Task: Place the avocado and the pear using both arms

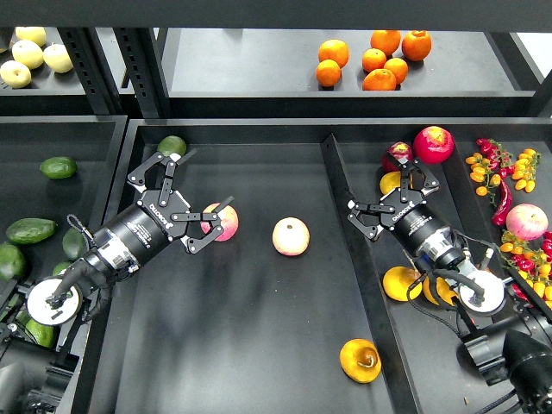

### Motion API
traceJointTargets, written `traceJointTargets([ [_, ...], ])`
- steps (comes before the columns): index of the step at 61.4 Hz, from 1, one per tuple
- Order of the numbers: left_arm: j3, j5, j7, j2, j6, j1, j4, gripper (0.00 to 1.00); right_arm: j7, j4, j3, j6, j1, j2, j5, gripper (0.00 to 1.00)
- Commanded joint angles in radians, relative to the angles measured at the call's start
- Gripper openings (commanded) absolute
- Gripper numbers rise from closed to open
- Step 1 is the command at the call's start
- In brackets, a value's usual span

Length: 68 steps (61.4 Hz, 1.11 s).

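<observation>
The avocado (171,144), small and bright green, lies in the far left corner of the centre tray (259,345). My left gripper (184,205) is open and empty, just in front of the avocado, with its prongs reaching to a pink apple (222,224). The pear (360,360), yellow-orange with a dark hollow, lies at the tray's front right. My right gripper (387,203) is open and empty over the right tray, by the divider (345,224), far behind the pear.
A second pink apple (291,236) lies mid-tray. Dark avocados (31,230) fill the left tray. Red apples (433,144), yellow fruit (402,283), chillies (500,194) and small tomatoes lie in the right tray. Oranges (379,60) and yellow apples (34,53) sit on the back shelf.
</observation>
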<state>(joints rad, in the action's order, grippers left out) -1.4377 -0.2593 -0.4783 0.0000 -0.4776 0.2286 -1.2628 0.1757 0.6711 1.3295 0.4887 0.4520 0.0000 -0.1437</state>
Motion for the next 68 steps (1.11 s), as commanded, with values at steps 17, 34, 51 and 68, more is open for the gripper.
traceJointTargets([
  [17, 0.016, 0.152, 0.075, 0.0, -0.003, -0.008, 0.125, 0.98, 0.14, 0.025, -0.021, 0.0, 0.033, 0.0, -0.051, 0.99],
  [34, 0.02, 0.178, 0.092, 0.0, -0.001, 0.009, 0.157, 0.98, 0.234, 0.185, -0.179, 0.0, 0.076, -0.07, -0.024, 0.99],
  [51, 0.02, 0.178, 0.106, 0.0, -0.006, 0.038, 0.201, 0.98, 0.313, 0.407, -0.383, 0.0, 0.152, -0.391, 0.145, 0.99],
  [68, 0.02, 0.18, 0.106, 0.0, -0.009, 0.04, 0.206, 0.98, 0.313, 0.53, -0.539, 0.0, 0.168, -0.636, 0.173, 0.99],
])
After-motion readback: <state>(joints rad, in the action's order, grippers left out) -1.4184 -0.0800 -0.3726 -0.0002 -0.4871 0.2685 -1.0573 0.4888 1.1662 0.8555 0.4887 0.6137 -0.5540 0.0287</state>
